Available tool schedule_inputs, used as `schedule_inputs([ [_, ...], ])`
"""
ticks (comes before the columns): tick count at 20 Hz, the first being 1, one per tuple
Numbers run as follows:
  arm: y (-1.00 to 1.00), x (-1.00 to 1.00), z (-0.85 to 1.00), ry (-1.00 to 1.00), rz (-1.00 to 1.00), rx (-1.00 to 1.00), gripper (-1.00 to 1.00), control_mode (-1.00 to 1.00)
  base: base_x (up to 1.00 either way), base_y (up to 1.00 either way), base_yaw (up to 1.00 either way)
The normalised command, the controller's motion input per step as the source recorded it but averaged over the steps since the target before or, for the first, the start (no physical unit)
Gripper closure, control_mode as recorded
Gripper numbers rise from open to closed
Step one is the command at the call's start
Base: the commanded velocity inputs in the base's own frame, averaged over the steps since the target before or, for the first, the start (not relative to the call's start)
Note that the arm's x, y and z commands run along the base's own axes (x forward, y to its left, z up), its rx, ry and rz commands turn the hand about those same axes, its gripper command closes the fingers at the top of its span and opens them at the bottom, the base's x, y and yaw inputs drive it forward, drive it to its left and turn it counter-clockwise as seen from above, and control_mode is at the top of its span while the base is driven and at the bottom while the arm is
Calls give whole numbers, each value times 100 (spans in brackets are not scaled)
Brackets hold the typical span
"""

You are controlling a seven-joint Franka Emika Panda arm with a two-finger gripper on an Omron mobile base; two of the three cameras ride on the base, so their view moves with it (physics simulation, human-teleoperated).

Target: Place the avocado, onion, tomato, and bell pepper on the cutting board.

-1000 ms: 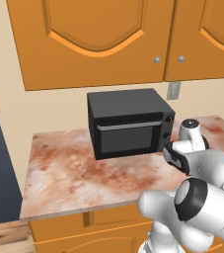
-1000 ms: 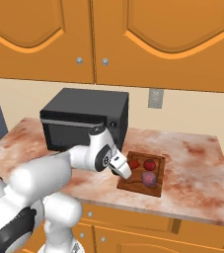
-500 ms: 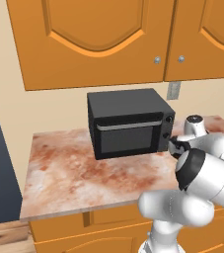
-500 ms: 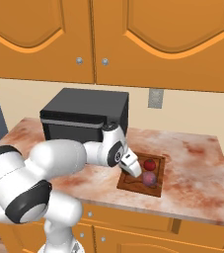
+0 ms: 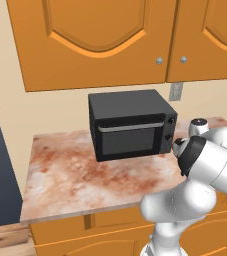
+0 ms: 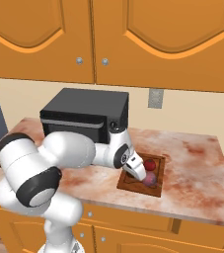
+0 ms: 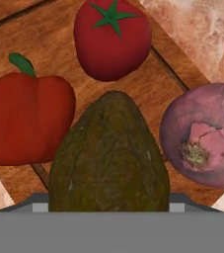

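Nearest the hand camera, the avocado [image 7: 108, 153] sits dead centre between where the tool's fingertips would rise, dark and pebbled, hiding the tips themselves. It looks pinched by the tool at a moderate spread, though the contact points are covered, so this is a judgement rather than a clear sight. Whether it already rests on the wood or hangs just above it cannot be told.

Just beyond it on one side lies the bell pepper [image 7: 27, 121], red with a green stem; on the other the onion [image 7: 205, 143], pinkish-purple with its root end facing the camera. Further off is the tomato [image 7: 112, 39]. All three lie on the cutting board [image 7: 49, 39], its darker rim crossing toward the marbled bench [image 7: 202, 29].

From the right base view, the tool [image 6: 135, 170] reaches down over the near part of the cutting board [image 6: 158, 184], with the tomato [image 6: 149, 164] and onion [image 6: 150, 179] just beside it. Behind stands a black microwave [image 6: 86, 113].

The step appears to be setting down the last item. To do it well, lower straight into the gap between pepper and onion, let the avocado settle on the wood before spreading the fingers, open only slightly so neither neighbour is nudged, then lift vertically; the egg shape may roll if dropped.
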Motion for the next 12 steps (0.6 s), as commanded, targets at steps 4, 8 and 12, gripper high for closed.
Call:
schedule_inputs([
  [4,-2,0,-23,0,0,2,100,-100,0,0,0],
  [8,-6,0,-8,0,0,2,-100,-100,0,0,0],
  [12,0,-3,21,0,0,0,-100,-100,0,0,0],
])
